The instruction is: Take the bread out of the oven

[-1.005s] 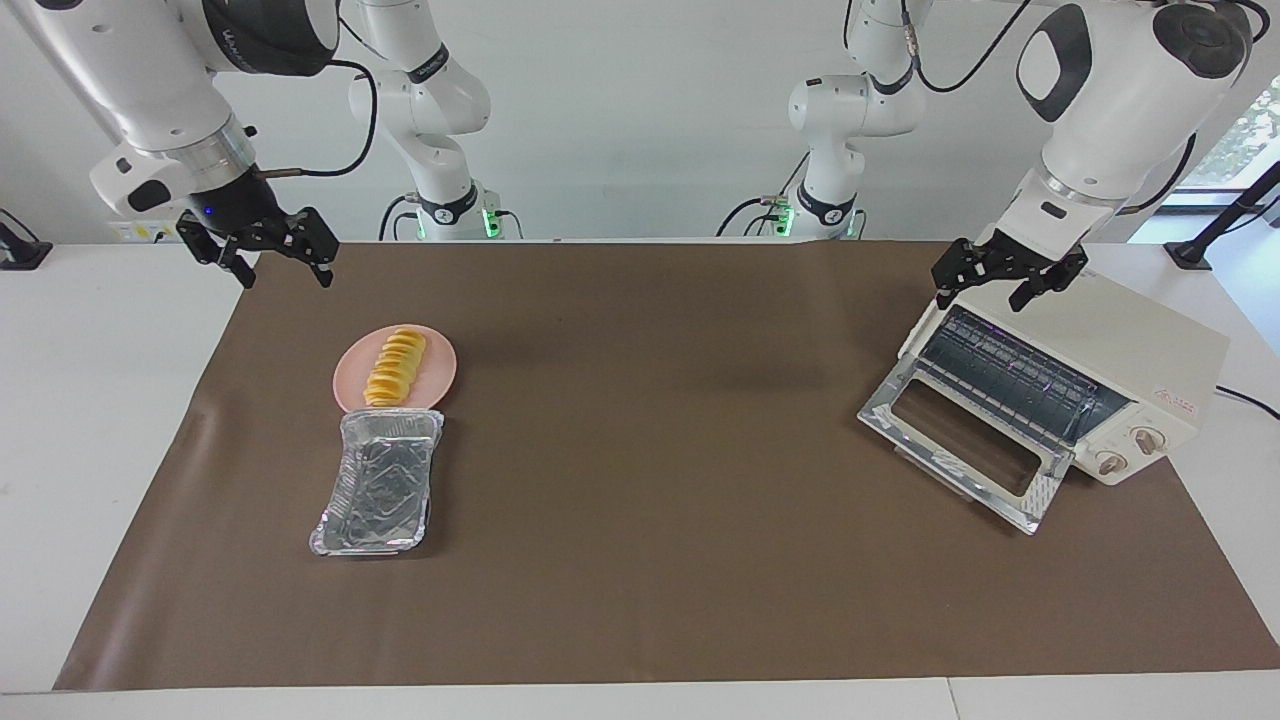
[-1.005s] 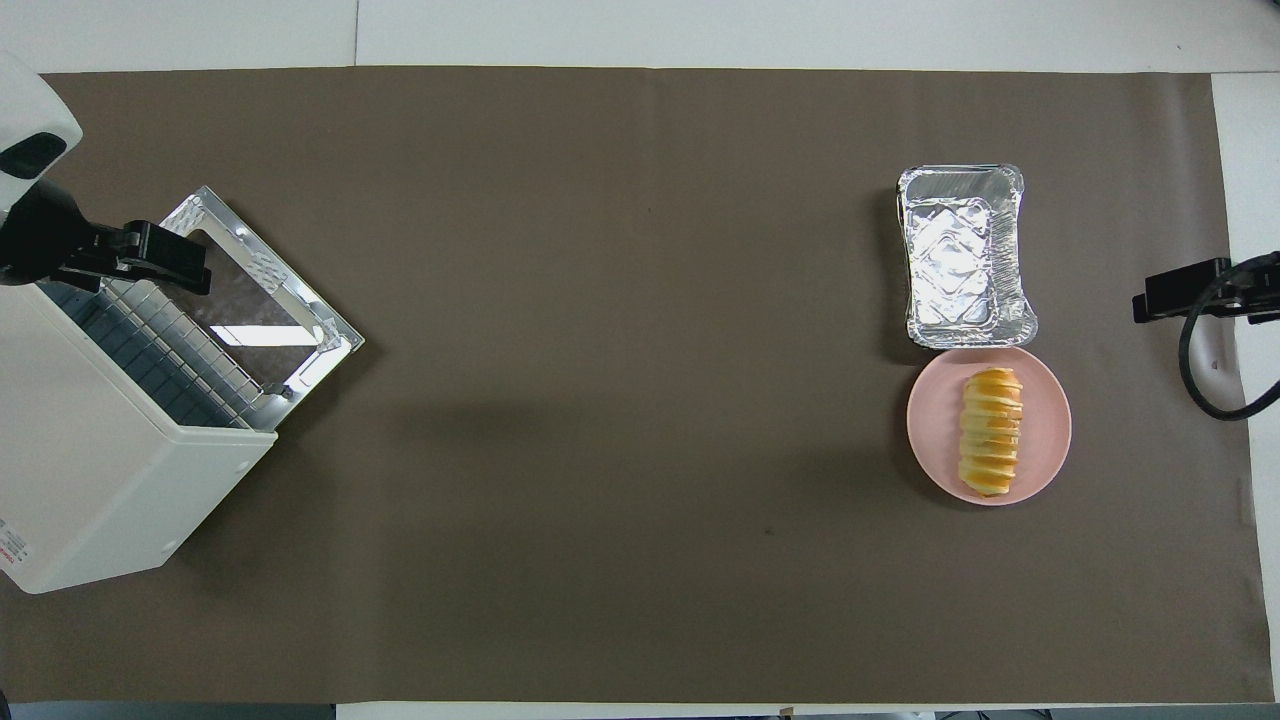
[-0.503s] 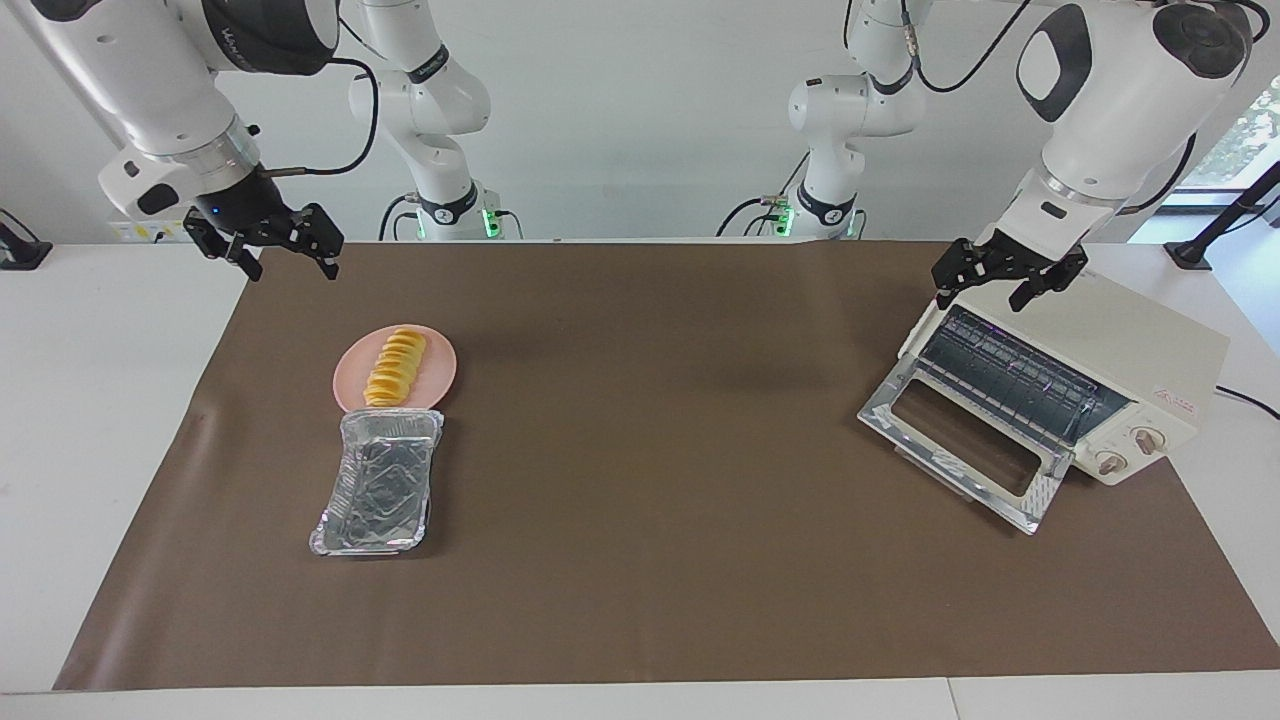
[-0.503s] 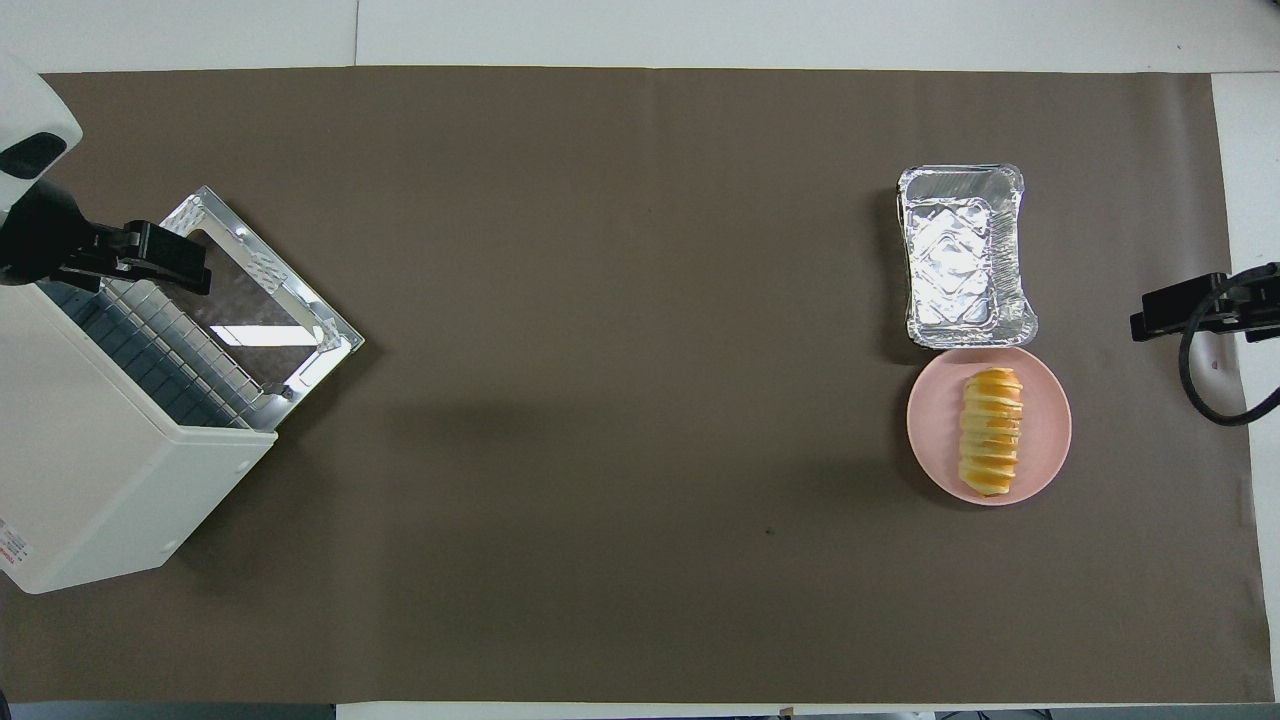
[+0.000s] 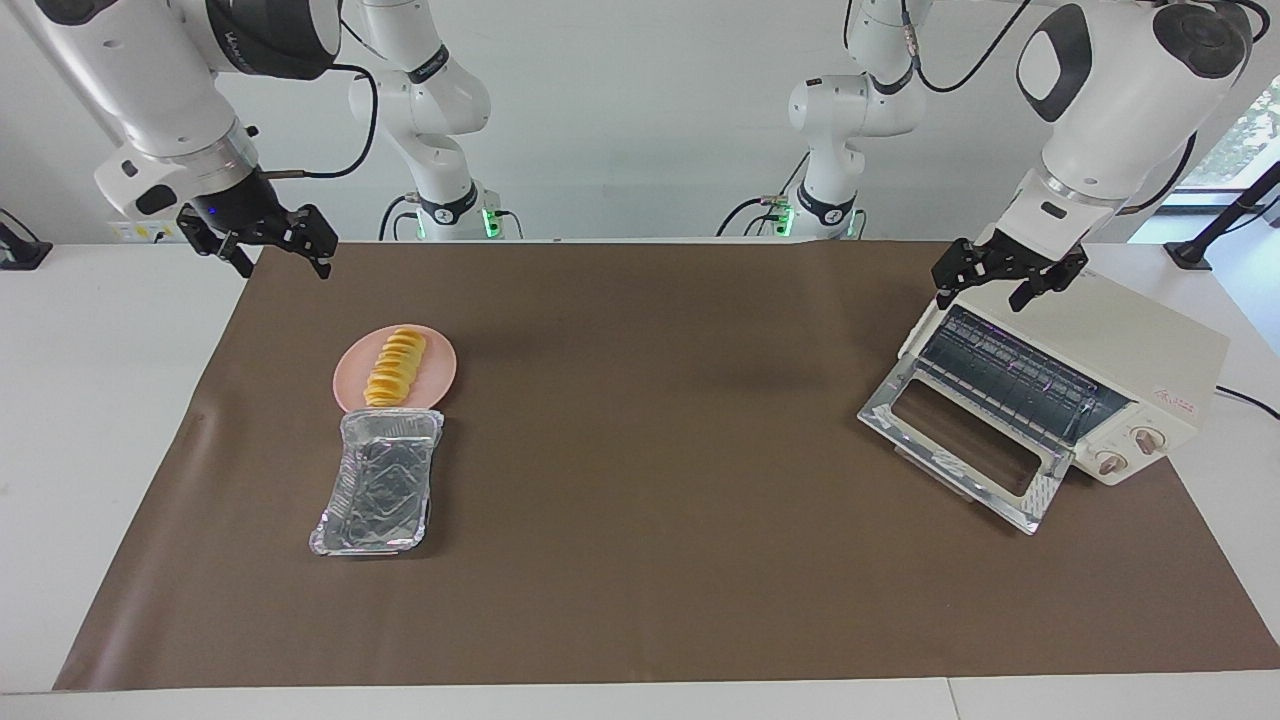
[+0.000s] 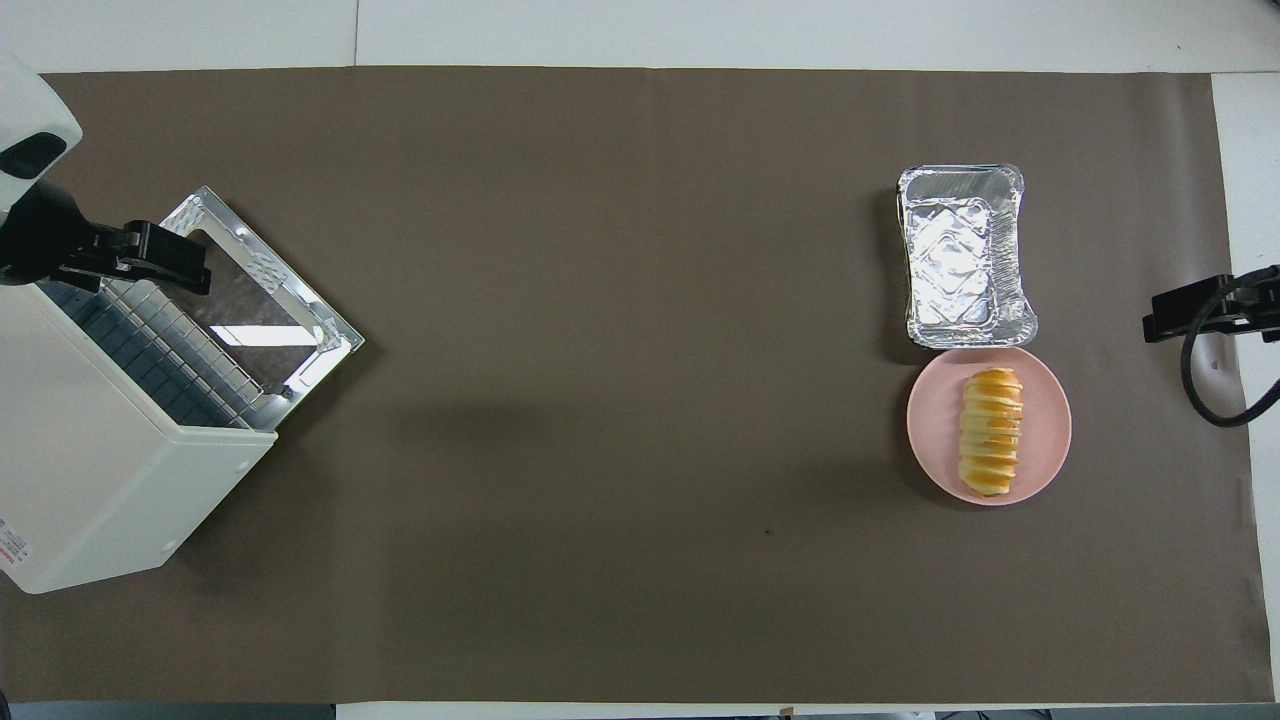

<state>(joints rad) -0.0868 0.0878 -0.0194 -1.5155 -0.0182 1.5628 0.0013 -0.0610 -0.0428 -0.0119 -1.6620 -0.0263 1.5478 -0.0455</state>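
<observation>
The bread (image 5: 395,368) (image 6: 990,432), a ridged yellow-orange loaf, lies on a round pink plate (image 5: 442,378) (image 6: 1048,415) toward the right arm's end of the table. The cream oven (image 5: 1130,345) (image 6: 90,470) stands at the left arm's end, its glass door (image 5: 960,445) (image 6: 262,290) dropped open and its wire rack (image 5: 1010,378) (image 6: 170,350) bare. My left gripper (image 5: 985,290) (image 6: 150,262) hangs open over the oven's top front edge, holding nothing. My right gripper (image 5: 283,262) (image 6: 1185,315) is open and empty in the air over the mat's edge, apart from the plate.
A crinkled silver foil tray (image 5: 380,485) (image 6: 965,258) sits empty against the plate, farther from the robots. A brown mat (image 5: 650,480) covers the table between oven and plate. The oven's two knobs (image 5: 1130,452) are beside the door.
The right gripper has drifted slightly toward the robots' side of the table. The left arm, oven, bread and tray have not moved.
</observation>
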